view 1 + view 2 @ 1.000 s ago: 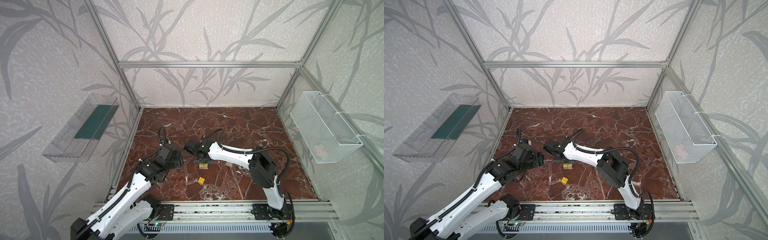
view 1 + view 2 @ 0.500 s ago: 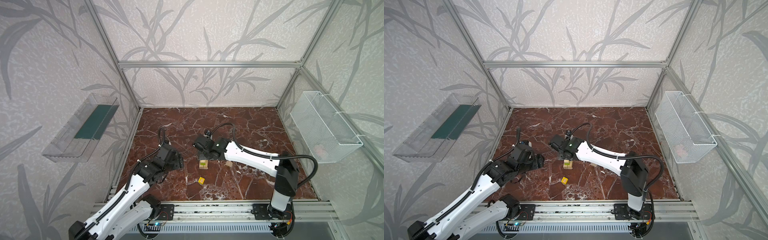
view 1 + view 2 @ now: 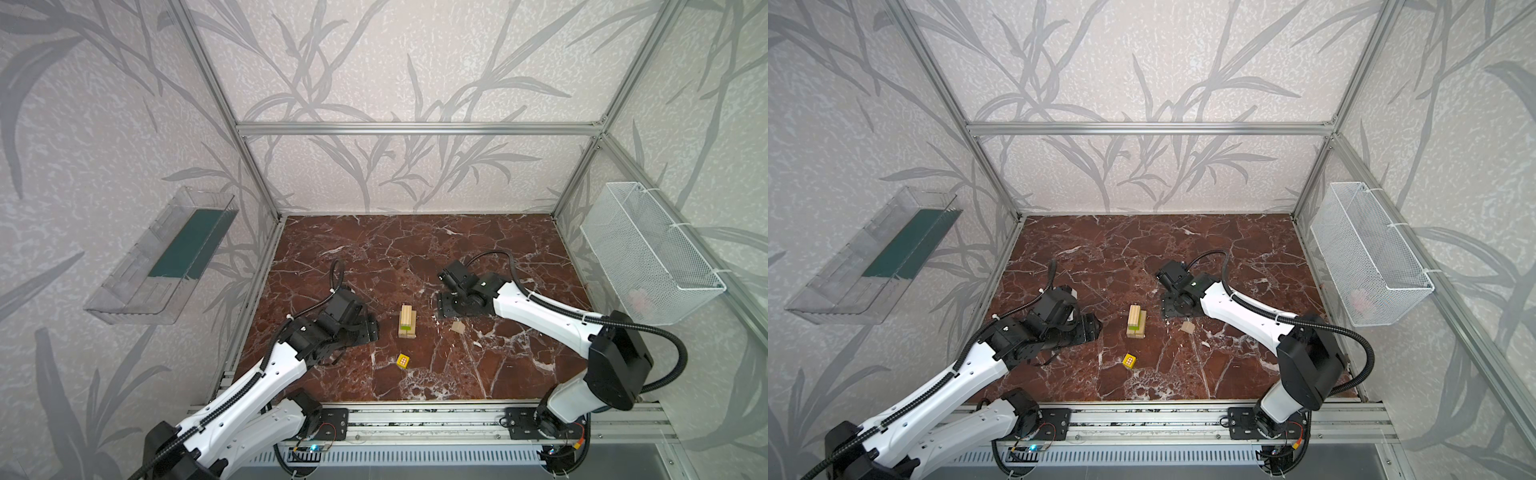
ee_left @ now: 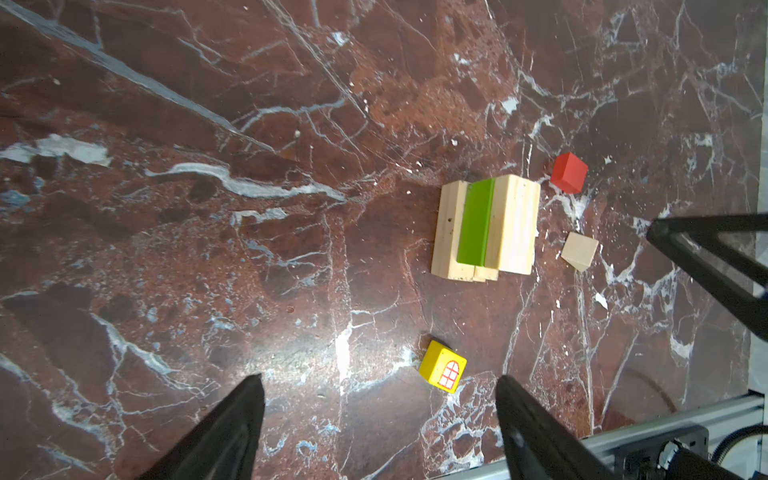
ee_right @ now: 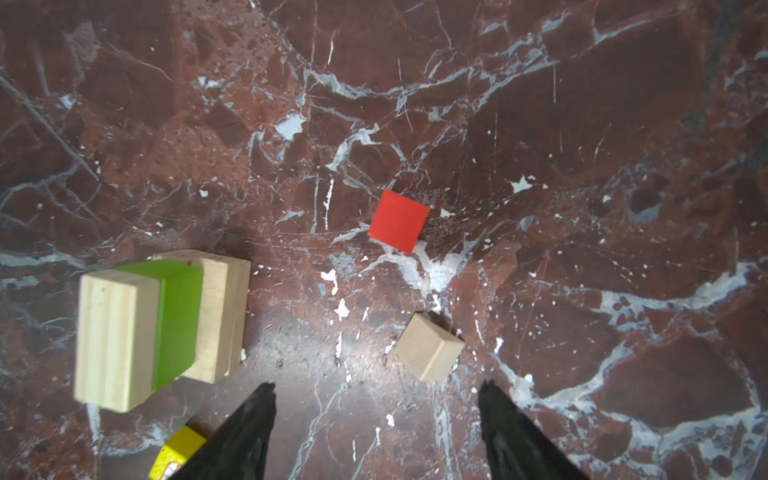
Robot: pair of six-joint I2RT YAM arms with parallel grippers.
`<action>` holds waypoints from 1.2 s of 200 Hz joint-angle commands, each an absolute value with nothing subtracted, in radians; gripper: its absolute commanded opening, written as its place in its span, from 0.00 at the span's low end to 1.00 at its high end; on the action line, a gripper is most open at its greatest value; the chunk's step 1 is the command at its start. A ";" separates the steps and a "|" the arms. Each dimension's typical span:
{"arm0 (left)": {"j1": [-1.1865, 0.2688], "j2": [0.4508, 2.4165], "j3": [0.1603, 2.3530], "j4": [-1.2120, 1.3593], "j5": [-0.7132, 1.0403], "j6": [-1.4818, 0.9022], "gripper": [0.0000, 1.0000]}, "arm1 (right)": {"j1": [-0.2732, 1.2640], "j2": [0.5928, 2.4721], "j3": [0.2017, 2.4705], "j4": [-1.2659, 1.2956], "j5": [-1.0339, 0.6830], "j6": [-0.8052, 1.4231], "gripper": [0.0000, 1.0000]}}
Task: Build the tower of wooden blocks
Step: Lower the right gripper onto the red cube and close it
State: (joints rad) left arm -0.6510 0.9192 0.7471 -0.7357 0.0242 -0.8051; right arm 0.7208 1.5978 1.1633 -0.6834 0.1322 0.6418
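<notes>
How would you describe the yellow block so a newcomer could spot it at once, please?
On the red-brown marble tabletop, find the small stack of pale and green bars near the middle. The yellow cube sits alone on the marble in front of it, toward the metal rail. It is the only yellow block, with a red window drawn on one face.

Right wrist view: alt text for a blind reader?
A small stack of pale wood bars and a lime-green bar stands on red marble, a red cube and pale wood wedge loose nearby, ahead of the open right tool.
</notes>
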 commanded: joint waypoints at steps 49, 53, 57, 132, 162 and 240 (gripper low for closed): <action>-0.718 0.946 0.762 -0.632 0.000 -0.817 0.85 | 0.625 1.804 1.232 -0.589 0.060 0.691 0.66; -0.718 0.948 0.761 -0.629 0.003 -0.813 0.85 | 0.624 1.816 1.239 -0.586 0.064 0.699 0.66; -0.718 0.952 0.763 -0.627 0.009 -0.809 0.85 | 0.624 1.828 1.245 -0.585 0.066 0.708 0.66; -0.721 0.990 0.782 -0.626 0.022 -0.749 0.85 | 0.622 1.926 1.294 -0.549 0.118 0.795 0.57; -0.721 0.999 0.784 -0.623 0.019 -0.742 0.85 | 0.621 1.949 1.309 -0.555 0.118 0.793 0.51; -0.721 0.954 0.757 -0.603 -0.008 -0.732 0.86 | 0.635 1.994 1.333 -0.589 0.123 0.793 0.40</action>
